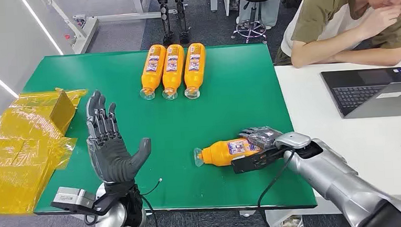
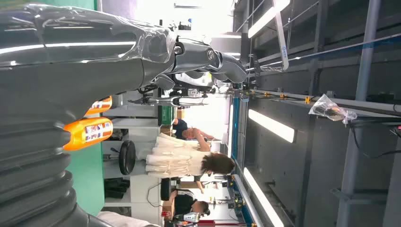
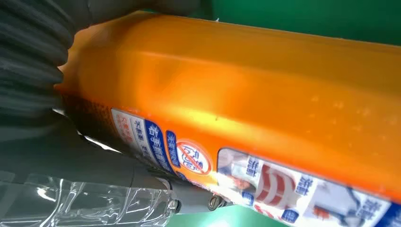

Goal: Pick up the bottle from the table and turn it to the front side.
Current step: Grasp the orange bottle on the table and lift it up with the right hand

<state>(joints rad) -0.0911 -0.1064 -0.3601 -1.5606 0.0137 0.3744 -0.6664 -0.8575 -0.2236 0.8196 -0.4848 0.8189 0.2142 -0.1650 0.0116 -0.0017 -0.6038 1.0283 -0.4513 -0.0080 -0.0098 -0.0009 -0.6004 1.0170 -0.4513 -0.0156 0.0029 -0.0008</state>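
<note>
Orange bottle point(image 1: 223, 152): lying on its side near the front edge of the green table point(image 1: 240, 106), cap leftward. Right hand point(image 1: 259, 146): fingers wrapped around its base. Left hand point(image 1: 107, 145): raised, fingers spread, holding nothing. Three more bottles point(image 1: 172, 70): far side, in a row.

Bare green table point(image 1: 225, 117) between bottles (unobstructed)
</note>
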